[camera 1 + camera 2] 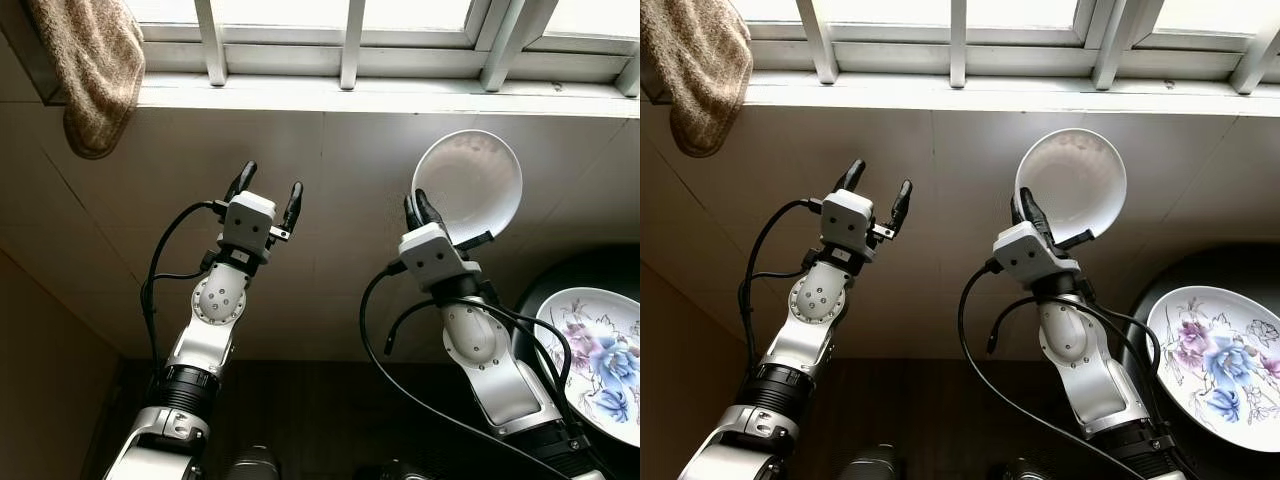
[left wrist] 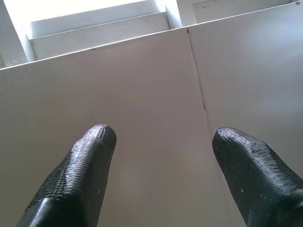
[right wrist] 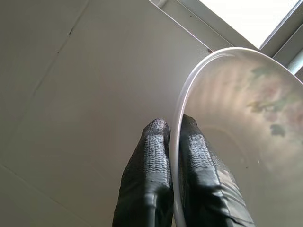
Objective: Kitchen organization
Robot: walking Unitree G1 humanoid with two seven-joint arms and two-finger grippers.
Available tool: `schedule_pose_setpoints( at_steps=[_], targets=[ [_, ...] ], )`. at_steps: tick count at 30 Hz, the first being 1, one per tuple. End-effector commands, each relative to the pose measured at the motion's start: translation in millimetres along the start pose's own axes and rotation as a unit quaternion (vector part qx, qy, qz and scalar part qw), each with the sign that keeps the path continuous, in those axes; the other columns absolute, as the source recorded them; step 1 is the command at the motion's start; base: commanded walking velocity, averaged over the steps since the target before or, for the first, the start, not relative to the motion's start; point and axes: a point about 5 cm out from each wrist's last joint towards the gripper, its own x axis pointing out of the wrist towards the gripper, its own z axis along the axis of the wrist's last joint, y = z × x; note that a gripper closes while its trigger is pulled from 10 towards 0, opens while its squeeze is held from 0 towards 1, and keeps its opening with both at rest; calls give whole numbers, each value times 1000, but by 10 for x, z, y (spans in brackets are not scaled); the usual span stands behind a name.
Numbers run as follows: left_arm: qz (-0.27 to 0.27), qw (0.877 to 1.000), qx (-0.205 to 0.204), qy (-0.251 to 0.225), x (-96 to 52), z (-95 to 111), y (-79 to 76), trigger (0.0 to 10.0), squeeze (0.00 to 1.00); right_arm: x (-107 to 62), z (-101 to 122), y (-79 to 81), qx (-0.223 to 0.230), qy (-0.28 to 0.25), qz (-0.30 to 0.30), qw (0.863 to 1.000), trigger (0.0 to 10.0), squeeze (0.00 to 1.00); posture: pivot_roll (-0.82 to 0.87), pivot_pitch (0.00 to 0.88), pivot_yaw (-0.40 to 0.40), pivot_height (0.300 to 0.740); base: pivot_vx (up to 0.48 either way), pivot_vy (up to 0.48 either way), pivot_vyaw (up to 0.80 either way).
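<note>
A white bowl (image 1: 468, 185) is held up in front of the tiled wall, under the window sill, with my right gripper (image 1: 418, 212) shut on its rim. In the right wrist view the rim (image 3: 176, 142) runs between the two black fingertips (image 3: 152, 156), and faint flower marks show inside the bowl (image 3: 246, 123). My left gripper (image 1: 268, 190) is raised to the left of it, open, with nothing between its fingers (image 2: 90, 156). A flower-patterned plate (image 1: 600, 360) lies at the lower right.
A brown towel (image 1: 92, 70) hangs at the upper left from the window sill (image 1: 380, 95). White window bars (image 1: 350, 40) run above. The plate rests on a dark round surface (image 1: 560, 280). Bare tiled wall (image 1: 340, 160) lies between the grippers.
</note>
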Motion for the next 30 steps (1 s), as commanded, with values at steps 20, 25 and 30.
schedule_pose_setpoints(
  at_steps=[20,25,30],
  targets=[
    [-6,1000,-7,-8,17,25,-22,10000,0,-23,30,64,69,-18,34,997,0,0,64,0,-42,740,0,213,800],
    [-11,1000,-14,-11,10,33,-41,10000,0,-26,16,62,74,-15,36,997,0,0,64,0,-43,740,0,0,800],
    [-8,1000,-21,-1,15,14,-36,10000,0,-28,7,65,79,-12,36,996,0,0,64,0,-43,740,-403,0,800]
  ],
)
